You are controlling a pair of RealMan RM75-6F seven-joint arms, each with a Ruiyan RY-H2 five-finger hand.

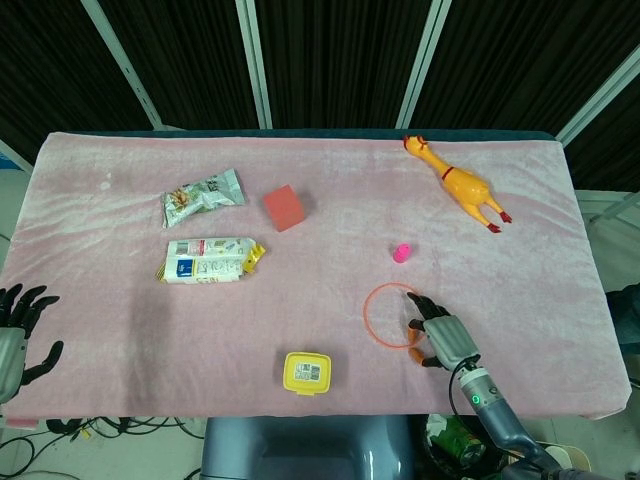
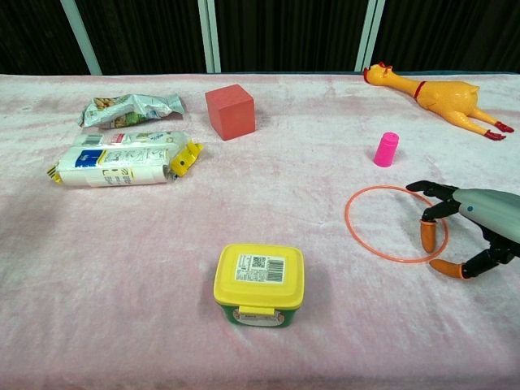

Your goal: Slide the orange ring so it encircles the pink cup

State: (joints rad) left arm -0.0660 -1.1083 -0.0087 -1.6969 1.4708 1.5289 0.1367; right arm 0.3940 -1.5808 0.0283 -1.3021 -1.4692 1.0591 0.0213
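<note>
The thin orange ring [image 1: 366, 316] [image 2: 348, 224] lies flat on the pink cloth. The small pink cup [image 1: 401, 252] [image 2: 386, 149] stands upright just beyond the ring's far rim, outside it. My right hand [image 1: 440, 338] [image 2: 465, 221] reaches in from the near right with its fingers spread. One orange-tipped finger comes down inside the ring by the right rim, the orange-tipped thumb outside it, and the hand holds nothing. My left hand [image 1: 16, 335] hangs at the table's near left edge, fingers apart and empty; only the head view shows it.
A yellow-lidded box [image 1: 307, 371] [image 2: 258, 280] sits near the front, left of the ring. A red cube [image 1: 284, 207], two snack packs [image 1: 210, 260] [image 1: 203, 196] and a rubber chicken [image 1: 458, 183] lie farther back.
</note>
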